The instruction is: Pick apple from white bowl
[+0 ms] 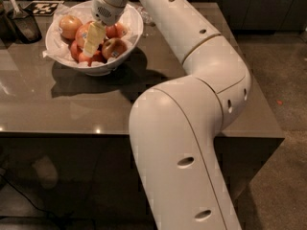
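Jaws: down inside white bowl [135, 30], among apples [70, 26]; grip cannot be told | bowl: paper-lined, several apples

Dark container with scoop [23, 25] at far-left of glossy brown table [72, 104]; black-and-white marker card [43, 7] just behind it; grey floor [283, 61] right.

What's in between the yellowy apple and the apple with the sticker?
In the camera view, the gripper sits between them, down inside the white bowl.
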